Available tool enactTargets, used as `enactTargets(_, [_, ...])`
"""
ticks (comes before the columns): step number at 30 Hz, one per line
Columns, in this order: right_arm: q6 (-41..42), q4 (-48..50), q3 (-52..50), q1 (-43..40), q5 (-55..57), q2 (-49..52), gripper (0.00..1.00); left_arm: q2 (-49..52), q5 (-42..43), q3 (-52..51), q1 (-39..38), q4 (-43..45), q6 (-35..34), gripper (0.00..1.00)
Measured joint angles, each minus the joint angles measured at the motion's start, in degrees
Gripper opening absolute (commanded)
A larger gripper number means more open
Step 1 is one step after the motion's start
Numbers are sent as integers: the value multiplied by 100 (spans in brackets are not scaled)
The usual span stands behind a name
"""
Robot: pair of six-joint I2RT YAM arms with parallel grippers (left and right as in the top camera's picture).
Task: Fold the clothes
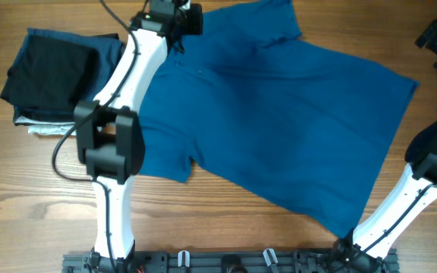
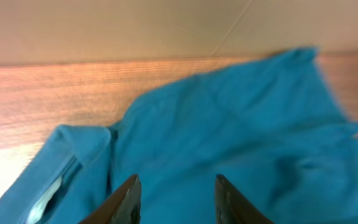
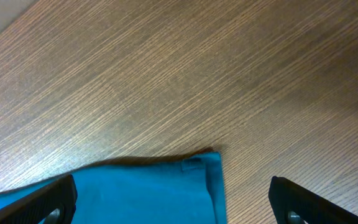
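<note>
Across the middle of the wooden table (image 1: 44,189) lies the blue T-shirt (image 1: 279,129), spread flat. The left gripper (image 2: 176,199) hovers over the fabric near the collar, fingers apart. The right gripper (image 3: 173,190) hangs above a shirt corner, fingers wide apart.

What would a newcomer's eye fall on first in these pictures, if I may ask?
A big blue T-shirt lies spread across the middle of the wooden table. The open left gripper is at its collar on the far side; folded dark garments are stacked at the left.
</note>
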Motion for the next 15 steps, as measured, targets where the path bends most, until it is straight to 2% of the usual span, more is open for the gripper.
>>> enactTargets(4, [0, 0, 0, 0, 0, 0, 100, 621, -2, -2, 17, 455, 337, 27])
enactTargets(11, [0, -2, 0, 0, -2, 0, 100, 1309, -4, -11, 96, 1425, 503, 25])
enactTargets(15, [0, 0, 0, 0, 0, 0, 99, 1532, -221, -11, 157, 1565, 509, 23])
